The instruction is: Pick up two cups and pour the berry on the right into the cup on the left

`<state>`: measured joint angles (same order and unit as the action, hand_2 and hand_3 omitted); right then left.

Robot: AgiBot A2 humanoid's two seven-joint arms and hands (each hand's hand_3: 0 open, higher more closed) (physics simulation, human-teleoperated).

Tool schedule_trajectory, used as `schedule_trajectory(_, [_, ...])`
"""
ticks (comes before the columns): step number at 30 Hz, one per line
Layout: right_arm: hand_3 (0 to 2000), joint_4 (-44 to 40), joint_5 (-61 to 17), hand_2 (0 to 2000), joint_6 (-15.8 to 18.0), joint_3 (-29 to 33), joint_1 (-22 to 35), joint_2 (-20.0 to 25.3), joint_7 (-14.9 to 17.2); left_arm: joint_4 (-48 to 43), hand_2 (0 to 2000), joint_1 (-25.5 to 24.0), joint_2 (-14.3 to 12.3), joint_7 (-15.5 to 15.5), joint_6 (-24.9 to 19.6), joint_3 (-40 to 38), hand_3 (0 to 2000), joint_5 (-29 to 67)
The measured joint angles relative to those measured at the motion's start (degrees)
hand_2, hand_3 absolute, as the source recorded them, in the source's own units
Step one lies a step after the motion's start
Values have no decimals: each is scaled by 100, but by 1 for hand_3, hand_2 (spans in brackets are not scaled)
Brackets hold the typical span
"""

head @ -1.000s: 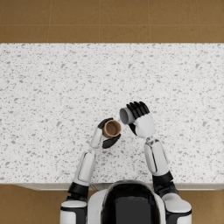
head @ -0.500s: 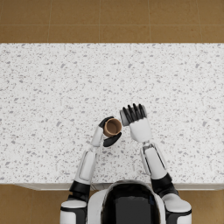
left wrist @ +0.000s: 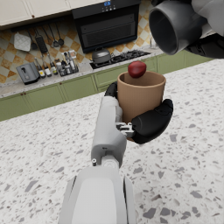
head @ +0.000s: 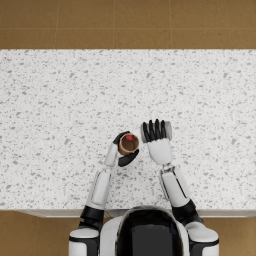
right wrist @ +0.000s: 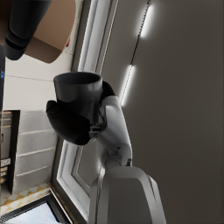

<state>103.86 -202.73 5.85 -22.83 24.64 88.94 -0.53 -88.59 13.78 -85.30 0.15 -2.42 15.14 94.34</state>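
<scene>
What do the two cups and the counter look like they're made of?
The brown cup looks matte, like clay or paper: flat tan, no shine. The grey cup looks like smooth plastic or metal, going by the soft sheen on its rim. The counter looks like polished terrazzo stone: white with grey speckles.

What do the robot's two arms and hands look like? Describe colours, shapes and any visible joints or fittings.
Both arms are smooth white shells in rounded segments, with dark bands at the elbow joints and shoulders. The left hand and right hand have black fingers; the hand backs are white. Small metal fittings show at the left wrist. No cables or markings are visible.
</scene>
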Motion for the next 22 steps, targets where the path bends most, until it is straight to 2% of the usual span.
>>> schedule_trajectory(6, [1280, 30, -706, 2000, -70, -6, 1, 12, 5, 0, 2000, 1, -33, -4, -3, -33, 1280, 0])
schedule_trajectory(22, [1280, 91, -825, 2000, -92, -39, -128, -36, 4, -172, 2000, -139, -5, -3, -17, -123, 1280, 0])
